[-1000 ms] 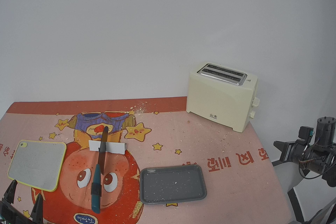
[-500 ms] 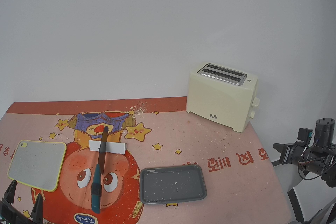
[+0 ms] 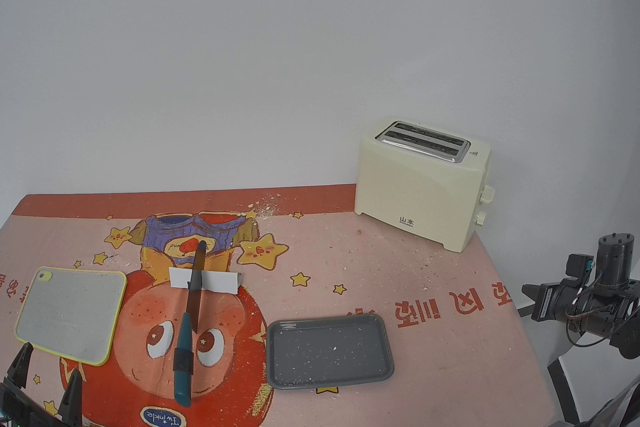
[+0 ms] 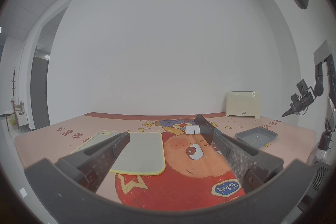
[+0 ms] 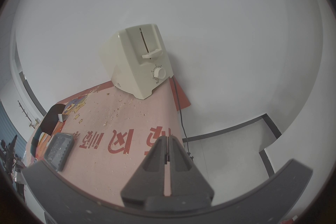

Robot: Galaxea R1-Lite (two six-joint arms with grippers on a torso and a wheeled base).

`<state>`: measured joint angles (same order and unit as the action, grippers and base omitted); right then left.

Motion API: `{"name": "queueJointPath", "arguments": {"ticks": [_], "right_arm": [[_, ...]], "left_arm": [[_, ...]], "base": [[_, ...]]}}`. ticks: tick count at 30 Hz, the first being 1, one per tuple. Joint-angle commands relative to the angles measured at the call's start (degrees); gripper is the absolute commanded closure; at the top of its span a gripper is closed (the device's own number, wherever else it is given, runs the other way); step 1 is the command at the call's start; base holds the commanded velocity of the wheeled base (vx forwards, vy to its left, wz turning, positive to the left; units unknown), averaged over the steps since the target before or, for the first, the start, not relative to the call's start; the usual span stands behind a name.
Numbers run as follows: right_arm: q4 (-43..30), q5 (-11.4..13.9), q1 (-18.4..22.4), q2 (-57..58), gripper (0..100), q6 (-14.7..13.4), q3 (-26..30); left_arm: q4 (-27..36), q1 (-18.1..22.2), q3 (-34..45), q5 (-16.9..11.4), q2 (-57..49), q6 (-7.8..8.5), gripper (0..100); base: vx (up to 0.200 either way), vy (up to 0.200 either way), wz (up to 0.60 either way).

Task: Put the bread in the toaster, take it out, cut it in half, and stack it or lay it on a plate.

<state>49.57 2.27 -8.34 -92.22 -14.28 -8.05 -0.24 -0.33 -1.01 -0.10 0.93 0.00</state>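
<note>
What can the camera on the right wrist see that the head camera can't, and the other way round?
Extra in the right wrist camera: the black power cord. Extra in the head camera: the cutting board and the bread slots. In both: the toaster and the grey tray.

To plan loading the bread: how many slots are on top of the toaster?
2, side by side atop the toaster: the rear slot nearer the wall, the front slot nearer the plate. Their insides are hidden.
</note>
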Motion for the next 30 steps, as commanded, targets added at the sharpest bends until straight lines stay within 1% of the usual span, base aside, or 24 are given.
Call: {"name": "queueJointPath", "arguments": {"ticks": [1, 3, 5, 6, 8, 9, 11, 14, 17, 20, 24, 30], "right_arm": [[1.85, -0.07, -0.27, -1.03, 100, 0.04, -0.04], [2.73, -0.07, -0.54, -0.94, 100, 0.04, -0.04], [7.47, 0.37, -0.54, -0.59, 100, -0.05, -1.18], [7.91, 0.46, -0.54, -0.59, 100, -0.05, -1.45], [8.88, 0.55, -0.45, -1.91, 100, -0.05, -5.49], [8.88, 0.55, -0.45, -1.91, 100, -0.05, -5.49], [9.50, 0.63, 0.25, -7.62, 100, -0.05, -9.36], [9.67, 0.63, 0.52, -12.10, 100, -0.05, -13.58], [9.94, 0.55, 0.16, -13.77, 100, 0.30, -14.45], [9.94, 0.28, -1.68, -15.00, 100, 1.09, -13.93], [9.94, -0.42, -3.44, -15.18, 100, 0.92, -14.28], [10.02, -0.33, -2.74, -16.32, 100, 0.74, -15.42]], "left_arm": [[-0.02, -0.02, 1.01, 0.01, -0.22, 0.00, 0], [-0.02, -0.02, 1.01, 0.01, -0.22, 0.00, 0], [-0.02, -0.02, 1.01, 0.01, -0.22, 0.00, 0], [-0.02, -0.02, 1.01, 0.01, -0.31, 0.00, 0], [-0.02, -0.02, 1.01, 0.01, -0.22, 0.00, 0], [-0.02, -0.02, 1.01, 0.01, -0.22, 0.00, 0], [-0.02, -0.02, 1.01, 0.01, -0.22, 0.00, 0], [-0.02, -0.02, 1.01, 0.01, -0.31, 0.00, 0], [-0.02, -0.02, 1.01, 0.01, -0.31, 0.00, 0], [-0.02, -0.02, 1.01, 0.01, -0.22, 0.00, 0], [-0.02, -0.02, 1.01, 0.01, -0.22, 0.00, 0], [-0.02, -0.02, 1.01, 0.01, -0.22, 0.00, 0]], "base": [[0.000, 0.000, 0.00], [0.000, 0.000, 0.00], [0.000, 0.000, 0.00], [0.000, 0.000, 0.00], [0.000, 0.000, 0.00], [0.000, 0.000, 0.00], [0.000, 0.000, 0.00], [0.000, 0.000, 0.00], [0.000, 0.000, 0.00], [0.000, 0.000, 0.00], [0.000, 0.000, 0.00], [0.000, 0.000, 0.00]]}}
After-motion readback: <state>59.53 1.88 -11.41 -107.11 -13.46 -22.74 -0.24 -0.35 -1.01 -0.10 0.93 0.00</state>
